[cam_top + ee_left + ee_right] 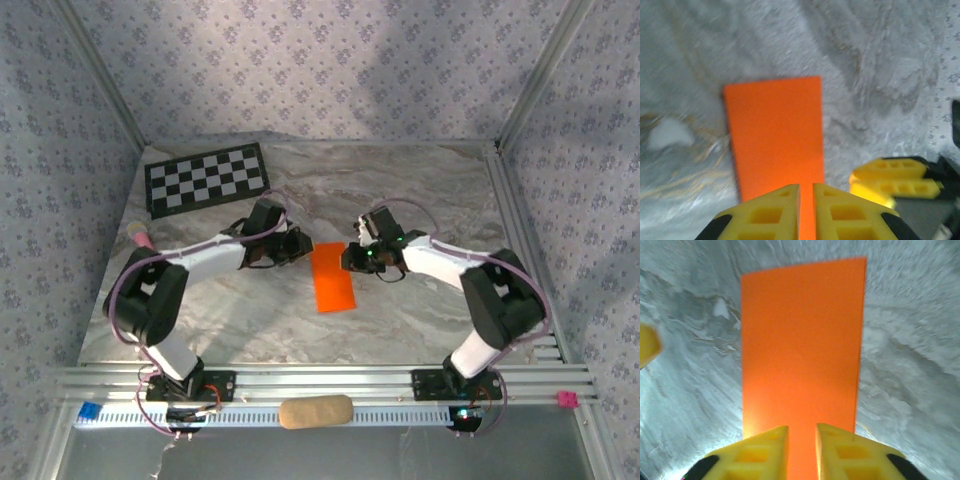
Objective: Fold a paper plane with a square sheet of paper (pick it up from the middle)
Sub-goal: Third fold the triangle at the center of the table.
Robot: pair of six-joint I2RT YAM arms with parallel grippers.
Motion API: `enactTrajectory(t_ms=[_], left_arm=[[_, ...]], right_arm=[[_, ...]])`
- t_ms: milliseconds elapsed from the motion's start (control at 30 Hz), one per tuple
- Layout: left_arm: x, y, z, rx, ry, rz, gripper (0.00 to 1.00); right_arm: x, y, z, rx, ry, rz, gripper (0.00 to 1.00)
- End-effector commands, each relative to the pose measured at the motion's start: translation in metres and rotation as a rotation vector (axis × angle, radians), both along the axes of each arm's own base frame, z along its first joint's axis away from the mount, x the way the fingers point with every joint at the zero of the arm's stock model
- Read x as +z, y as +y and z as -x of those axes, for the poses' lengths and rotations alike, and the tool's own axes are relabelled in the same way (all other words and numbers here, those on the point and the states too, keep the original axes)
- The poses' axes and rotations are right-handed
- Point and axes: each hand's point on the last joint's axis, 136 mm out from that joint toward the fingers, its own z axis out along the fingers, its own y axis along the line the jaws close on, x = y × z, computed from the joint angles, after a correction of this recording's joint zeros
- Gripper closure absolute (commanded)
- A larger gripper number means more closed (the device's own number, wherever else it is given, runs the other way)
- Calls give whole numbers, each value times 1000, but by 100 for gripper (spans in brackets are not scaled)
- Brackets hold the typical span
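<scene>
We start with the marbled grey table (420,310), walled with patterned panels on three sides. The two arms reach in from its near edge and bend toward each other over its middle. A black-and-white checkerboard sheet (207,180) lies flat at the far left corner.

The square sheet of paper (332,277) lies on the middle of the table as a long, plain orange rectangle. Its long sides run from far to near, slightly slanted.

The left gripper (806,187) is at the paper's far left corner, and the right gripper (802,429) is at the far right corner. The left gripper's yellow fingers stand almost together, with a thin slit of orange between them. They hover above the paper and do not nip it. The right gripper's fingers are parted a little wider, and orange paper shows through the gap. From the wrist views, the paper stretches away from each pair of fingertips.

A tan oblong pad (315,411) sits on the rail along the near edge. A small pink object (141,237) rests at the left edge.
</scene>
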Motion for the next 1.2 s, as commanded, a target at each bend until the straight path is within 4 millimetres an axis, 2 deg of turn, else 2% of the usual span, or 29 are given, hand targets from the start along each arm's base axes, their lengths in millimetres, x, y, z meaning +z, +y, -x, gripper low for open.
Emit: enactTrajectory(t_ms=[0, 133, 367, 533, 667, 933, 1167], left_arm=[[0, -13, -8, -61, 12, -4, 84], [-19, -16, -22, -49, 46, -19, 85], [-41, -14, -33, -50, 86, -16, 86], [-55, -16, -29, -77, 112, 24, 86], [-67, -8, -25, -70, 125, -15, 85], [-75, 0, -23, -68, 126, -61, 86], [-82, 5, -19, -69, 130, -90, 86]], right_arm=[[-4, -32, 14, -109, 43, 32, 70], [1, -40, 29, -147, 71, -27, 65], [-1, -31, 49, -127, 123, -73, 65], [-9, -27, 57, -128, 163, -69, 65], [-16, -24, 63, -124, 189, -71, 65], [-24, -22, 68, -121, 214, -72, 65], [-32, -17, 75, -121, 273, -92, 58]])
